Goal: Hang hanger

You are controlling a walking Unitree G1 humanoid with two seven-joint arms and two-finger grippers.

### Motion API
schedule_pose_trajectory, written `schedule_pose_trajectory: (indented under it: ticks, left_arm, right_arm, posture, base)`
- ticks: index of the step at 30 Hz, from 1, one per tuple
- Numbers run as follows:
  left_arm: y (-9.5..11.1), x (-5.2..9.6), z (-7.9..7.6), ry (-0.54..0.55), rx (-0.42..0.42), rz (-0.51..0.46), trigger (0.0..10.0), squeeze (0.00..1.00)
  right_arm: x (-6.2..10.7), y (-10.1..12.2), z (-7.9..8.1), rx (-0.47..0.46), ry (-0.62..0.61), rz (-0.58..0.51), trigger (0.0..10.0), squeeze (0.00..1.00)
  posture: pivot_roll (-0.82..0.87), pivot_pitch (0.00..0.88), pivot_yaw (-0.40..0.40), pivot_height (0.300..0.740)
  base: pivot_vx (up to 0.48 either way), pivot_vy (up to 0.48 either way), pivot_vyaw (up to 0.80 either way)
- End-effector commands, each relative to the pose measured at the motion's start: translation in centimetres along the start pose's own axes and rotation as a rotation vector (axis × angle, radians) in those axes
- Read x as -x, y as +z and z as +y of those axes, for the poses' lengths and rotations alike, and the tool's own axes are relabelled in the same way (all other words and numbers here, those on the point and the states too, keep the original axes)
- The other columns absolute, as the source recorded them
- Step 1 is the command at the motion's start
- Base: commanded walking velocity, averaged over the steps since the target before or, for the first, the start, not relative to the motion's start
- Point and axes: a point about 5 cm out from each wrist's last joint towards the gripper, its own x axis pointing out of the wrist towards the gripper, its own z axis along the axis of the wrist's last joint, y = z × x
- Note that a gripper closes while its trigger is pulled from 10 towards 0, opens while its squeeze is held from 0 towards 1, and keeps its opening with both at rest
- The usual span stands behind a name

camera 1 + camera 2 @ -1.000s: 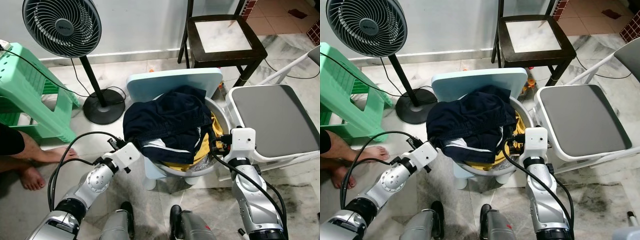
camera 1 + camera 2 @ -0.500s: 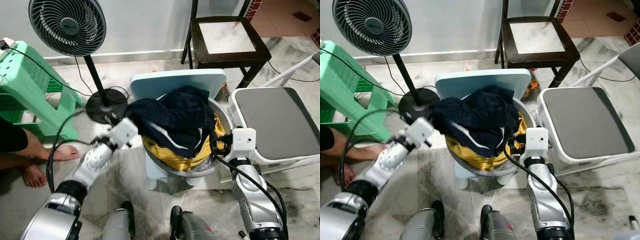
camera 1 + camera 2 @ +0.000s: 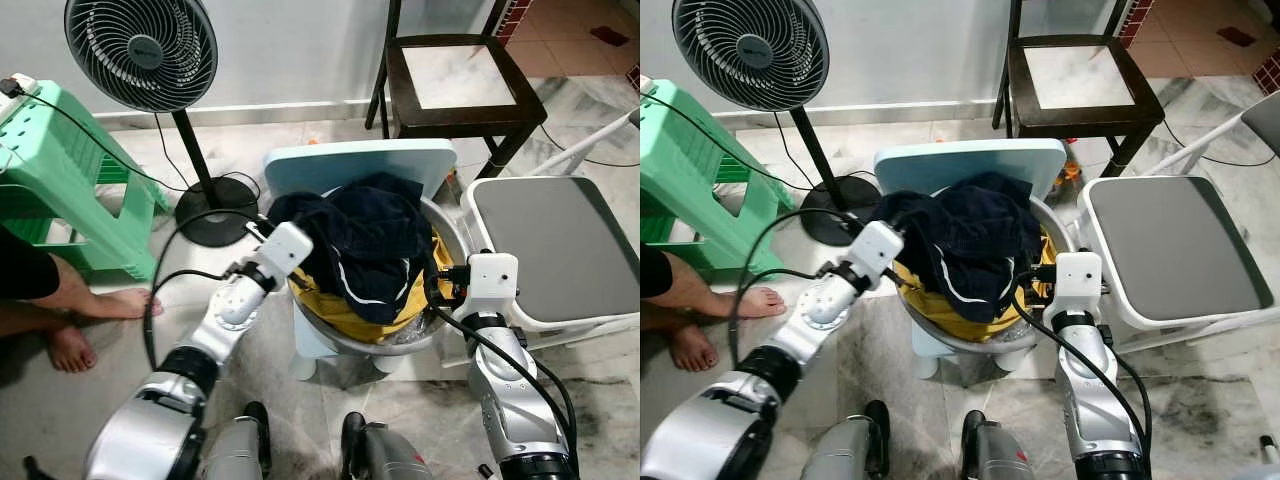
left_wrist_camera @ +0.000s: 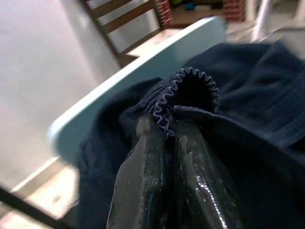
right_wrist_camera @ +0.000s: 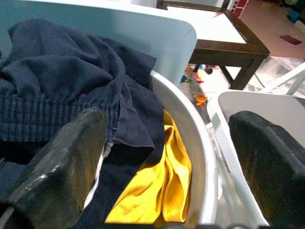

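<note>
A dark navy garment (image 3: 372,232) is heaped over a yellow cloth (image 3: 330,312) in a grey basin (image 3: 447,228). The basin rests on a pale blue stool (image 3: 360,160). My left gripper (image 3: 305,222) is at the pile's left side, shut on the garment's gathered elastic edge (image 4: 183,88), which bunches over the fingertips (image 4: 152,131). My right gripper (image 5: 169,123) is open at the basin's right rim (image 5: 190,124), one finger (image 5: 71,157) over the clothes and the other finger (image 5: 267,157) outside, touching nothing.
A standing fan (image 3: 140,52) and a green plastic stool (image 3: 60,170) are at the left, with a person's bare feet (image 3: 95,310) beside them. A dark wooden chair (image 3: 460,75) stands behind. A white folding chair with a grey seat (image 3: 560,245) is close on the right.
My left gripper rose from the basin's lower left and moved right, pulling the navy garment's edge over the pile and uncovering the yellow cloth. The right arm stayed put.
</note>
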Motion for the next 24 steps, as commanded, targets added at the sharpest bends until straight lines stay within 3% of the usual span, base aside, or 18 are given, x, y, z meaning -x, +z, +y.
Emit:
schedule_pose_trajectory:
  ticks: [1, 7, 10, 11, 12, 13, 14, 16, 17, 18, 20, 24]
  left_arm:
    - [0.0, -0.3, -1.3, -0.074, 0.056, 0.012, 0.0, 0.00]
    - [0.9, -0.8, -3.8, -0.179, 0.150, -0.018, 0.0, 0.00]
    - [0.0, -0.2, -5.5, -0.294, 0.183, 0.037, 0.0, 0.00]
    - [-0.9, 0.5, -6.3, -0.351, 0.178, 0.084, 2.9, 0.00]
    - [-1.4, 0.9, -6.5, -0.374, 0.167, 0.105, 7.3, 0.00]
    - [-1.4, 0.9, -6.5, -0.374, 0.167, 0.105, 7.3, 0.00]
    - [-2.2, 1.6, -6.7, -0.389, 0.168, 0.143, 10.0, 0.00]
    - [-3.0, 2.3, -6.6, -0.385, 0.189, 0.177, 10.0, 0.00]
    - [-3.4, 2.6, -6.4, -0.379, 0.192, 0.196, 10.0, 0.72]
    - [-3.9, 3.1, -6.2, -0.377, 0.190, 0.211, 10.0, 1.00]
    - [-4.6, 4.0, -5.8, -0.384, 0.165, 0.234, 10.0, 1.00]
    - [-5.3, 5.4, -4.9, -0.409, 0.030, 0.240, 10.0, 1.00]
  right_arm:
    - [0.4, -0.2, -0.7, 0.005, -0.023, 0.005, 10.0, 0.00]
    - [0.3, -0.2, -0.7, 0.006, -0.030, 0.000, 10.0, 0.00]
    - [0.3, -0.2, -0.7, 0.006, -0.030, 0.000, 10.0, 0.00]
    - [0.4, -0.2, -0.6, 0.007, -0.028, 0.002, 10.0, 0.00]
    - [0.4, -0.2, -0.6, 0.007, -0.027, 0.003, 10.0, 0.00]
    - [0.4, -0.2, -0.6, 0.007, -0.027, 0.003, 10.0, 0.00]
    - [0.4, -0.3, -0.5, 0.007, -0.025, 0.005, 10.0, 0.00]
    - [0.4, -0.3, -0.5, 0.007, -0.024, 0.007, 10.0, 0.00]
    - [0.4, -0.3, -0.5, 0.006, -0.022, 0.008, 10.0, 0.00]
    - [0.4, -0.4, -0.5, 0.007, -0.020, 0.010, 10.0, 0.00]
    - [0.3, -0.4, -0.4, 0.007, -0.015, 0.012, 10.0, 0.00]
    - [0.1, -0.4, -0.2, 0.007, -0.003, 0.013, 10.0, 0.00]
  posture:
    - [0.04, 0.294, -0.014, 0.740]
    - [0.04, 0.292, -0.013, 0.740]
    - [0.04, 0.293, -0.013, 0.740]
    - [0.04, 0.293, -0.013, 0.740]
    - [0.04, 0.294, -0.013, 0.740]
    - [0.04, 0.294, -0.013, 0.740]
    - [0.05, 0.296, -0.014, 0.740]
    - [0.05, 0.297, -0.016, 0.740]
    - [0.05, 0.297, -0.017, 0.740]
    - [0.05, 0.297, -0.017, 0.740]
    - [0.06, 0.299, -0.022, 0.740]
    - [0.07, 0.300, -0.026, 0.740]
  base:
    - [0.000, 0.000, 0.00]
    - [0.000, 0.000, 0.00]
    - [0.000, 0.000, 0.00]
    - [0.000, 0.000, 0.00]
    - [0.000, 0.000, 0.00]
    - [0.000, 0.000, 0.00]
    - [0.000, 0.000, 0.00]
    - [0.000, 0.000, 0.00]
    - [0.000, 0.000, 0.00]
    - [0.000, 0.000, 0.00]
    - [0.000, 0.000, 0.00]
    - [0.000, 0.000, 0.00]
